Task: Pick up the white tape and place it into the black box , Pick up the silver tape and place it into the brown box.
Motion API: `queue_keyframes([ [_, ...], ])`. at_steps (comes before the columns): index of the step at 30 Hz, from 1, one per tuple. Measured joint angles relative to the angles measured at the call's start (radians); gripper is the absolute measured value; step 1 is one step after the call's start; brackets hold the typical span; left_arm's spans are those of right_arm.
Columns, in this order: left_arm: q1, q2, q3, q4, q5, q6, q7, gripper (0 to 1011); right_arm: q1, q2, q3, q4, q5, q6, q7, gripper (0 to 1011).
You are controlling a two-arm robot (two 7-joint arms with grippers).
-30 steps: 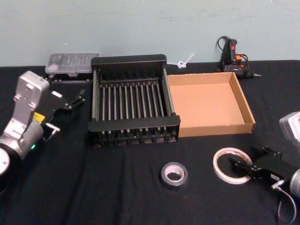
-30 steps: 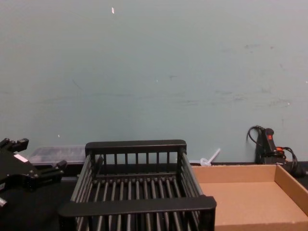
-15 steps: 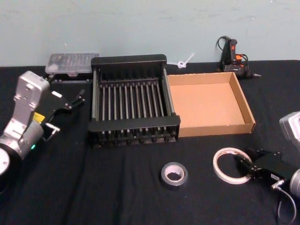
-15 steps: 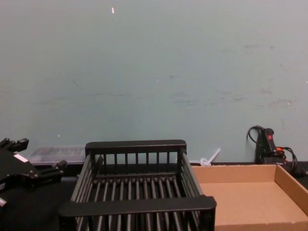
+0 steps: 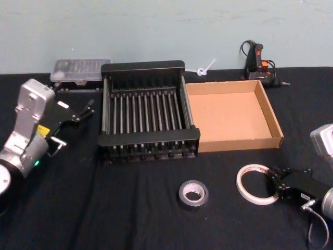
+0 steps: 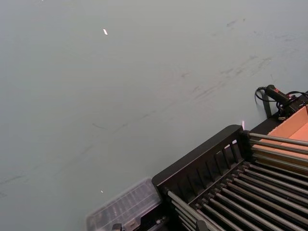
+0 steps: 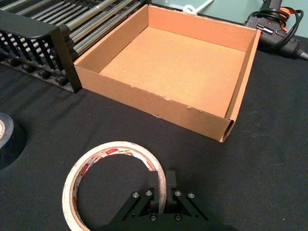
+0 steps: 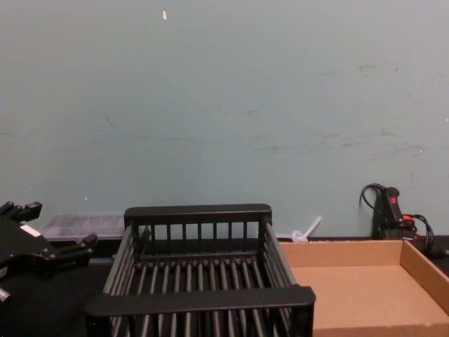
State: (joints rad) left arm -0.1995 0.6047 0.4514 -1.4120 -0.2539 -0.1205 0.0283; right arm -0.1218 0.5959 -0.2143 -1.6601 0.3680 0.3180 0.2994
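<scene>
The right pincer [image 5: 272, 178] is down low on the black-clothed bench [image 5: 130, 208], at the near right, and its two fingers are pinched together on the rim of the white tape [image 5: 255, 183]: in the right wrist view one finger sits inside the ring and the other outside, with the band of the roll [image 7: 106, 180] squeezed between them at the pincer [image 7: 161, 185]. The roll lies flat on the cloth on the side of the pincer toward the middle of the bench, its wide hole showing the black cloth through it. The silver tape [image 5: 193, 194] lies on its own to the left of the white roll, well apart from it, in front of the black box [image 5: 146, 112]. That crate stands mid-bench with the brown box [image 5: 232, 114] just beside it on the right, the two looking close to touching. The left pincer [image 5: 78, 112] hangs out to the left of the crate, near a clear plastic case [image 5: 79, 70], its fingers wide apart and holding nothing. A glue gun [image 5: 258, 63] lies at the back right by the wall.
</scene>
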Motion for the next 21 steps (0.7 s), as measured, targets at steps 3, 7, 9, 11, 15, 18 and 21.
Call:
queue_keyframes([
  [3, 0.000, 0.000, 0.000, 0.000, 0.000, 0.000, 0.000, 1001, 0.000, 0.000, 0.000, 0.000, 0.000, 0.000, 0.000, 93],
  [7, 0.000, 0.000, 0.000, 0.000, 0.000, 0.000, 0.000, 1002, 0.000, 0.000, 0.000, 0.000, 0.000, 0.000, 0.000, 93],
  [9, 0.000, 0.000, 0.000, 0.000, 0.000, 0.000, 0.000, 1001, 0.000, 0.000, 0.000, 0.000, 0.000, 0.000, 0.000, 93],
  [11, 0.000, 0.000, 0.000, 0.000, 0.000, 0.000, 0.000, 1001, 0.000, 0.000, 0.000, 0.000, 0.000, 0.000, 0.000, 92],
  [15, 0.000, 0.000, 0.000, 0.000, 0.000, 0.000, 0.000, 1001, -0.005, 0.001, 0.006, -0.002, 0.000, -0.013, 0.013, 93],
  [18, 0.000, 0.000, 0.000, 0.000, 0.000, 0.000, 0.000, 1001, -0.010, 0.002, 0.014, -0.011, -0.001, -0.026, 0.025, 92],
  [21, 0.000, 0.000, 0.000, 0.000, 0.000, 0.000, 0.000, 1001, -0.013, 0.004, 0.020, -0.019, 0.000, -0.033, 0.032, 93],
])
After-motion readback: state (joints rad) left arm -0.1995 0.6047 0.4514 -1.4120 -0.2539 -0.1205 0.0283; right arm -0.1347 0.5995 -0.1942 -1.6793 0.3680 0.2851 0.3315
